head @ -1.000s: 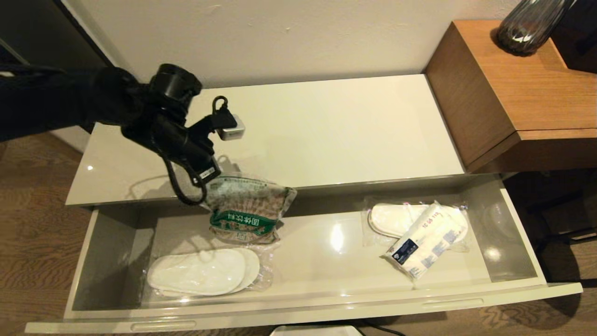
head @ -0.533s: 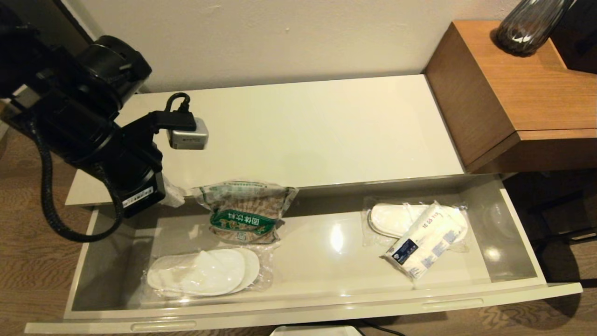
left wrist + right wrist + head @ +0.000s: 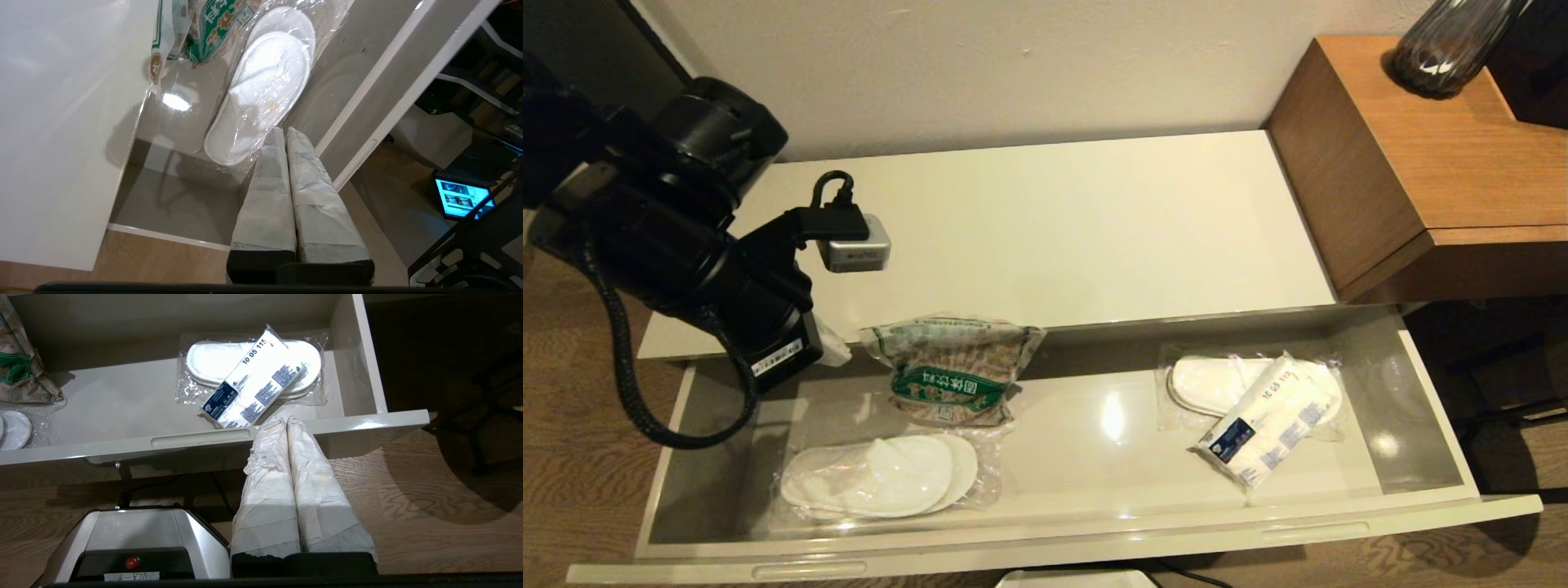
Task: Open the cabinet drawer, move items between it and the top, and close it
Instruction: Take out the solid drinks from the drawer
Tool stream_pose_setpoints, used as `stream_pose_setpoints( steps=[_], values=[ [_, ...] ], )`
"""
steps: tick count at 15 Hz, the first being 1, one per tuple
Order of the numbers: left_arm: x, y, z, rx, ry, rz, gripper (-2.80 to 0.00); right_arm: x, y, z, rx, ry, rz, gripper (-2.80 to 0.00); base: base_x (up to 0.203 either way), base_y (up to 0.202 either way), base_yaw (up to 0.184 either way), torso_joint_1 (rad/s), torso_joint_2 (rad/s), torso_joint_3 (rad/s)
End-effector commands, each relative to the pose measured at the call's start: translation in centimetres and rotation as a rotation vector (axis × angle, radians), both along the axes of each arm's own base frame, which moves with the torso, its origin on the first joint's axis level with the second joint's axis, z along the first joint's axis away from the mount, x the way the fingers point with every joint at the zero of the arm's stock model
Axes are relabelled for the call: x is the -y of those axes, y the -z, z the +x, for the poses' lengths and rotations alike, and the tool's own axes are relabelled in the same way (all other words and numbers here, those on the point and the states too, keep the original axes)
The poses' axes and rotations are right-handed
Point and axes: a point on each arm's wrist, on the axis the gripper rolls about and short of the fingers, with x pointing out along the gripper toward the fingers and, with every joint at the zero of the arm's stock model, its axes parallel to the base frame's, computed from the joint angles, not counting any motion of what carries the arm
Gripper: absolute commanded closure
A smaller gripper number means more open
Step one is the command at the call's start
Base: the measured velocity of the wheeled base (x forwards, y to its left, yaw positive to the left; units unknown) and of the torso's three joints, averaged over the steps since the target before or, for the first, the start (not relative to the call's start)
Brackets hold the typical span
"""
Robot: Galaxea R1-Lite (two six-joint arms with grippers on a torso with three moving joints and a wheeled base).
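Note:
The cabinet drawer (image 3: 1045,535) stands pulled out. Inside, the clear bag of brown snacks (image 3: 952,371) with its green band leans against the back wall, left of centre. The white tissue pack (image 3: 1270,420) with a dark blue label lies across wrapped slippers at the right end. The glossy cream top (image 3: 1054,229) carries nothing. My left gripper (image 3: 836,352) hangs over the drawer's left end, shut and empty, apart from the snack bag (image 3: 212,28); its taped fingertips (image 3: 285,130) press together. My right gripper (image 3: 284,419), shut and empty, sits low before the drawer front (image 3: 196,439), short of the tissue pack (image 3: 253,381).
A second wrapped pair of white slippers (image 3: 882,474) lies at the drawer's front left. A taller brown wooden desk (image 3: 1437,155) with a dark glass vase (image 3: 1445,45) adjoins the top on the right. The robot's base (image 3: 135,539) sits under the drawer front.
The left gripper has come off the top of the snack bag and swung left toward the drawer's end. The bag stays leaning in the drawer. Nothing else has moved.

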Motion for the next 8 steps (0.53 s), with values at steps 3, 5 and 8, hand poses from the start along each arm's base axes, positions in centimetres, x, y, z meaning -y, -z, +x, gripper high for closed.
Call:
stream_pose_setpoints(
  steps=[3, 5, 8],
  values=[
    [1.1, 1.9, 4.4, 0.082, -0.041, 0.020, -2.80, 0.0, 0.0, 0.0, -0.002, 0.000, 0.000, 0.00, 0.000, 0.000, 0.000, 0.000, 0.00, 0.000],
    [1.9, 2.8, 7.0, 0.162, -0.064, 0.021, -2.80, 0.0, 0.0, 0.0, -0.001, 0.000, 0.000, 0.00, 0.000, 0.000, 0.000, 0.000, 0.00, 0.000],
    [2.6, 3.1, 9.1, 0.196, -0.064, 0.021, -2.80, 0.0, 0.0, 0.0, 0.000, 0.000, 0.000, 0.00, 0.000, 0.000, 0.000, 0.000, 0.00, 0.000]
  ],
)
